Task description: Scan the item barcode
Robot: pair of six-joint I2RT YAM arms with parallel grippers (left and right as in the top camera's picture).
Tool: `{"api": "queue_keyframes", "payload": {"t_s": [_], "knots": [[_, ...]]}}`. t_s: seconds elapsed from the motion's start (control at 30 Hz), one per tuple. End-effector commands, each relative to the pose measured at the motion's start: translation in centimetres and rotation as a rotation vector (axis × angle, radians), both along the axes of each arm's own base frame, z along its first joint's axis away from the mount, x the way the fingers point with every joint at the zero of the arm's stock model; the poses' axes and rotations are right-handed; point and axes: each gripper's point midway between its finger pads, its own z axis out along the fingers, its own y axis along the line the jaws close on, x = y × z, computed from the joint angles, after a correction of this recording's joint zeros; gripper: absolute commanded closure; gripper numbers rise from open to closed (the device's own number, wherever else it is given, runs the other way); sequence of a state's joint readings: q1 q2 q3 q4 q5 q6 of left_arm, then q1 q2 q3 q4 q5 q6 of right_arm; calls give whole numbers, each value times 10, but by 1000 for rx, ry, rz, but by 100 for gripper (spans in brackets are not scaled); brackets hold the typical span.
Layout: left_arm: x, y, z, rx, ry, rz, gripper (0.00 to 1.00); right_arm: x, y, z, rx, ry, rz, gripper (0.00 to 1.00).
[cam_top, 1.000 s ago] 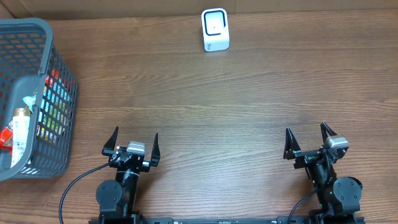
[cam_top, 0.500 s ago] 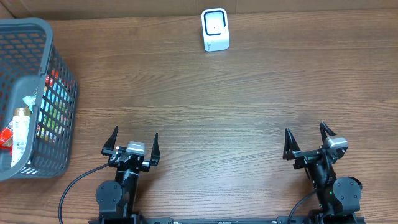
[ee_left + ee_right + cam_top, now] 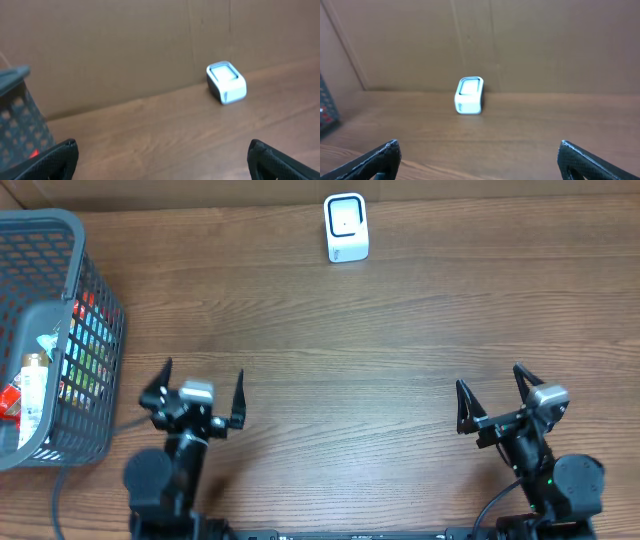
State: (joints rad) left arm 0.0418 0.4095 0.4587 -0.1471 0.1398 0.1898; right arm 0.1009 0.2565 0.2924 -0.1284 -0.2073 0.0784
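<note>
The white barcode scanner (image 3: 346, 227) stands upright at the far edge of the table, also seen in the left wrist view (image 3: 226, 83) and the right wrist view (image 3: 469, 95). Items lie in the grey mesh basket (image 3: 60, 220) at the left, among them a bottle with a pale label (image 3: 33, 385) and red packets (image 3: 10, 398). My left gripper (image 3: 202, 372) hovers open and empty near the front, just right of the basket. My right gripper (image 3: 489, 378) is open and empty at the front right. Both sets of jaws stand wide apart (image 3: 162, 145) (image 3: 479, 144).
A brown cardboard wall (image 3: 125, 45) runs behind the scanner along the table's far edge. The basket's wall (image 3: 20, 120) shows at the left of the left wrist view. Bare wooden tabletop (image 3: 330, 350) lies between the grippers and the scanner.
My left arm has shifted left and up towards the basket and turned slightly. The right gripper has moved a little to the right. Both stay open.
</note>
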Motion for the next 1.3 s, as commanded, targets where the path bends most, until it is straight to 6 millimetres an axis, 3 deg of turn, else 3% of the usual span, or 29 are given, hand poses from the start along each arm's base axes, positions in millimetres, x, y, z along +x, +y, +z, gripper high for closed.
{"api": "queue_keyframes", "payload": {"t_s": [0.0,0.17,0.5,0.63,0.83,0.9,1.03,1.27], "knots": [[14,-5,56,-63,0,-29,0,5,14,37,5,4,76,0],[42,-14,122,-78,110,-89,0,31,20,52,-6,183,98,0],[94,-28,219,-122,334,-173,0,89,29,75,-25,596,112,0],[108,-26,224,-40,339,-187,1,111,33,76,-9,661,118,0],[117,-33,191,-61,458,-236,0,126,44,58,18,709,163,0],[122,-11,181,-60,498,-114,0,131,45,50,19,727,165,0],[117,64,171,-155,531,277,0,138,45,38,18,761,163,0],[75,192,153,-430,541,693,0,138,45,28,17,793,162,0]]}}
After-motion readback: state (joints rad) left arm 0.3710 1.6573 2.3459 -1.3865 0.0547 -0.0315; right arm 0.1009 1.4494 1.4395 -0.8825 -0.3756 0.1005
